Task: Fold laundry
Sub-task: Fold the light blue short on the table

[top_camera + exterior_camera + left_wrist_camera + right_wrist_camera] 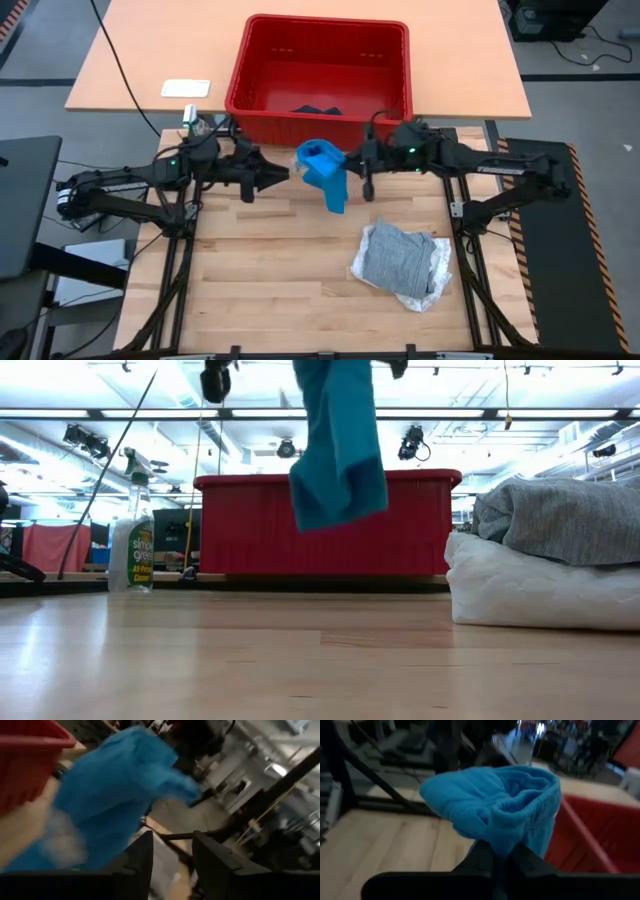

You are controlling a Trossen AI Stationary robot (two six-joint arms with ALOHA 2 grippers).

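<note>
The bright blue garment (pixel 328 175) hangs in the air in front of the red basket; the low view shows its lower end (pixel 338 495) clear of the table. My right gripper (pixel 345 158) is shut on it from the right. My left gripper (pixel 288 172) is open just left of the garment (pixel 110 795) and touches nothing. A folded grey garment (pixel 398 258) lies on top of the white one (pixel 432 282) on the table's right half. A dark navy garment (pixel 315 108) lies on the basket's floor. My right gripper (pixel 502 854) pinches the blue garment between its two fingers at a bunched fold just below the open hem (pixel 507 832). The fingers come level from the table's right. The cloth hangs slack below the hold, lifted clear of the table.
The red basket (pixel 250 60) stands at the table's far edge, right behind both grippers. A spray bottle (pixel 132 550) stands far left. The grey and white pile (pixel 545 550) takes up the right near area; bare wood lies on the left and near the front.
</note>
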